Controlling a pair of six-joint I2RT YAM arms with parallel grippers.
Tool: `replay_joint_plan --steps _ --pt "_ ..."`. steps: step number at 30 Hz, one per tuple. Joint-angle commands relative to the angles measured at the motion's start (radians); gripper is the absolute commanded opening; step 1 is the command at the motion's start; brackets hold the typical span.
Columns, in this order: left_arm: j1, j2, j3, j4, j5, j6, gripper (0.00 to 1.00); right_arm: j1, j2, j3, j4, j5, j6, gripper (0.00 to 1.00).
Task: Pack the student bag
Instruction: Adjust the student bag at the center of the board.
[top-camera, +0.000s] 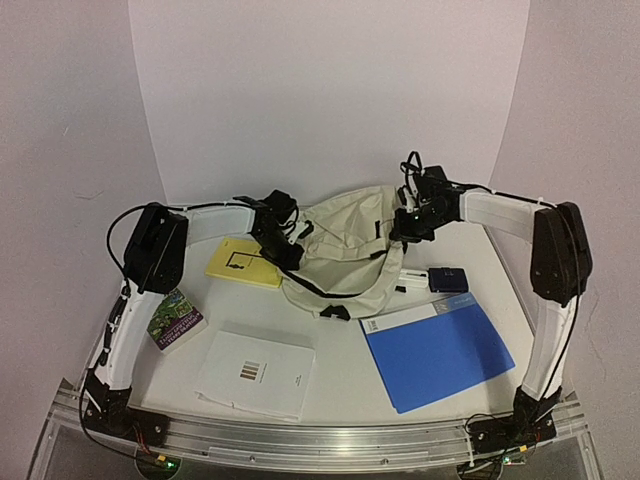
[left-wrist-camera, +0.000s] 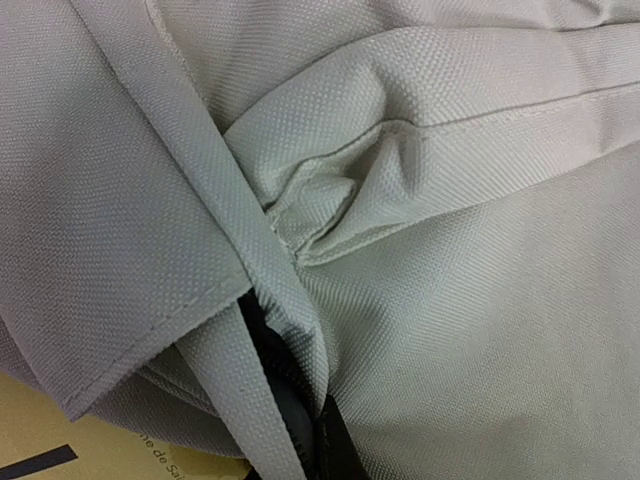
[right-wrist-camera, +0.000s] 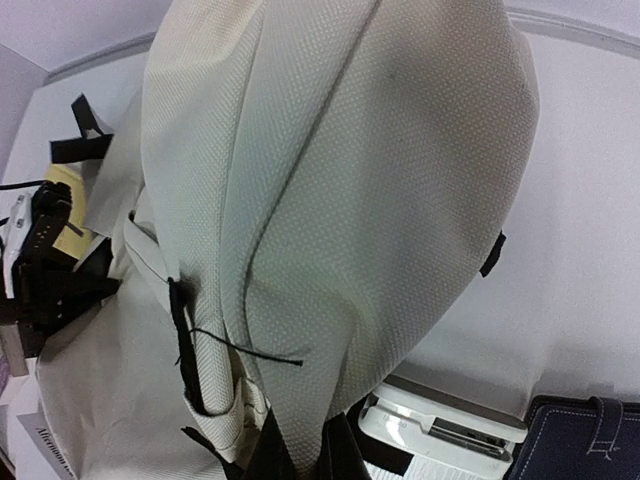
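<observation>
Cream cloth of the student bag (left-wrist-camera: 450, 300) fills both wrist views; it sits mid-desk, toward the far edge. Clenched on its fabric are the left gripper (top-camera: 293, 248) and the right gripper (top-camera: 402, 228). A yellow booklet (top-camera: 243, 262) lies beside its left, a blue folder (top-camera: 437, 350) toward the near right; their print is unreadable.

White desk (top-camera: 340, 390) carries a flat yellow booklet with black marking (top-camera: 243, 263) at left rear, a small paperback with green-purple photo cover (top-camera: 175, 320) near the left edge, a white paper booklet with brown-striped logo (top-camera: 256, 370) front left, and a glossy blue plastic folder (top-camera: 437, 352) front right, angled. Dark navy stitched wallet (top-camera: 449, 279) behind the folder, white plastic box (top-camera: 413, 279) just beside it.
</observation>
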Motion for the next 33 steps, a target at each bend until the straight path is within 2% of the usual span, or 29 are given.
replay_joint_plan --steps 1,9,15,18,21,22,24,25,27,30,33 --pt "0.02 -0.001 0.008 -0.073 -0.051 -0.002 0.0 0.028 0.133 0.098 0.031 0.01 -0.028 0.0" --pt "0.089 -0.229 -0.264 -0.013 -0.106 -0.046 0.0 0.135 0.302 0.273 0.029 -0.001 -0.044 0.0" --pt "0.119 -0.317 -0.378 0.003 -0.163 -0.054 0.0 0.17 0.388 0.382 0.026 0.012 -0.029 0.0" --pt "0.128 -0.338 -0.381 0.007 -0.179 -0.087 0.01 0.165 0.385 0.391 0.018 0.041 -0.039 0.01" --pt "0.131 -0.359 -0.356 0.006 -0.18 -0.093 0.09 0.136 0.333 0.362 0.014 0.026 -0.052 0.18" --pt "0.131 -0.364 -0.343 -0.001 -0.178 -0.093 0.14 0.123 0.305 0.347 0.011 0.014 -0.063 0.31" --pt "0.131 -0.371 -0.295 -0.043 -0.172 -0.09 0.32 0.1 0.242 0.322 -0.01 -0.028 -0.096 0.59" --pt "0.131 -0.381 -0.274 -0.065 -0.168 -0.087 0.41 0.093 0.205 0.308 -0.029 -0.051 -0.111 0.7" --pt "0.131 -0.42 -0.251 -0.09 -0.153 -0.082 0.54 0.073 0.123 0.282 -0.09 -0.089 -0.158 0.85" --pt "0.119 -0.516 -0.251 -0.105 -0.137 -0.086 0.67 0.037 -0.019 0.202 -0.173 -0.133 -0.229 0.97" --pt "0.083 -0.595 -0.248 -0.139 -0.122 -0.101 0.74 -0.008 -0.177 0.075 -0.243 -0.139 -0.334 0.98"
